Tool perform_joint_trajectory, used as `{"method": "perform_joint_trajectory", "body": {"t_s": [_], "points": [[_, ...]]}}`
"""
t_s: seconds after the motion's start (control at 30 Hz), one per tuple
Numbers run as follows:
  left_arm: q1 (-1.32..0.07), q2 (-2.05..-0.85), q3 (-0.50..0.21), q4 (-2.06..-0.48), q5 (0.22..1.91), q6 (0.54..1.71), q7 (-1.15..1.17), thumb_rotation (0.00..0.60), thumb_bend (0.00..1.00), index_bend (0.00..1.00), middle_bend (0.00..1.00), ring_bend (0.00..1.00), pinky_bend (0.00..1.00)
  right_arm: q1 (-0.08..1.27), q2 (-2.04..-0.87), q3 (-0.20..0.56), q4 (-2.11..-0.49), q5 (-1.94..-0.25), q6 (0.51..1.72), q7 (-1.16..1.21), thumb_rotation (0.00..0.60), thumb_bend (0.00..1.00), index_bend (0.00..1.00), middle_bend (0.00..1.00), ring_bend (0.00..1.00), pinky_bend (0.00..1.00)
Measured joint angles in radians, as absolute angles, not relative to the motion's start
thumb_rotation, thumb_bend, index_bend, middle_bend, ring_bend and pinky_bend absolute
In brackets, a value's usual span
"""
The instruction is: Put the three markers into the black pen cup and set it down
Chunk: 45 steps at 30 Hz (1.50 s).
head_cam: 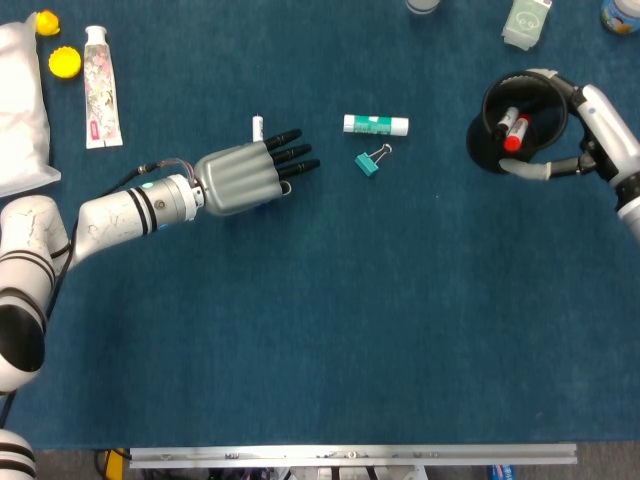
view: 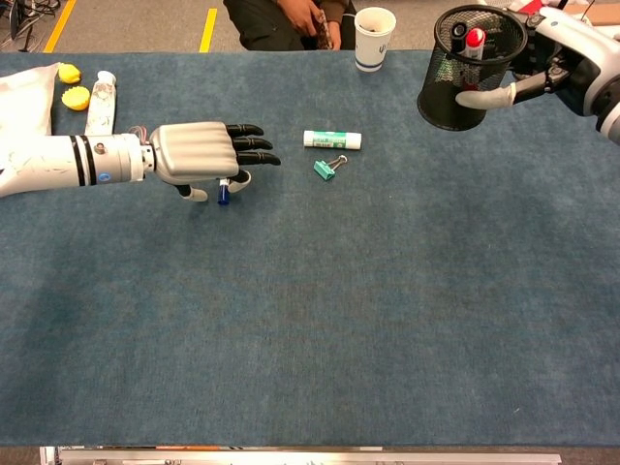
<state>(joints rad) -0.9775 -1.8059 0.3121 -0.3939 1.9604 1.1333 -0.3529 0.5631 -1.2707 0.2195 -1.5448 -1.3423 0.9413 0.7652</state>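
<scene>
My left hand [head_cam: 245,178] [view: 199,152] hovers palm down, fingers stretched out flat, over a blue-capped marker [view: 224,195] lying on the blue table. The marker's white end [head_cam: 257,127] sticks out past the hand; the rest is hidden beneath it. I cannot see the fingers closing on it. At the far right my right hand [head_cam: 590,130] [view: 552,53] grips the black mesh pen cup [head_cam: 483,140] [view: 448,92], held off the table. Inside stand a red-capped marker [head_cam: 513,131] [view: 474,41] and a black-capped one [head_cam: 500,118] [view: 457,44].
A green-and-white glue stick [head_cam: 376,124] and a teal binder clip [head_cam: 370,162] lie just right of my left hand. A tube [head_cam: 101,86], yellow caps [head_cam: 64,62] and a white bag [head_cam: 18,110] sit at far left. A paper cup [view: 374,37] stands at the far edge.
</scene>
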Motion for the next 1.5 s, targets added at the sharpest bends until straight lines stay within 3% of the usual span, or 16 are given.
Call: {"method": "perform_joint_trajectory", "body": {"t_s": [1.5], "points": [[-0.971, -1.832, 0.33, -0.383, 1.93, 1.128, -0.324, 0.6, 0.2, 0.57, 0.04, 0.0, 0.05, 0.553, -1.271, 0.22, -1.53, -1.336, 0.94, 0.784, 0.6, 0.16, 0.39, 0.35, 0.28, 0.31]]}}
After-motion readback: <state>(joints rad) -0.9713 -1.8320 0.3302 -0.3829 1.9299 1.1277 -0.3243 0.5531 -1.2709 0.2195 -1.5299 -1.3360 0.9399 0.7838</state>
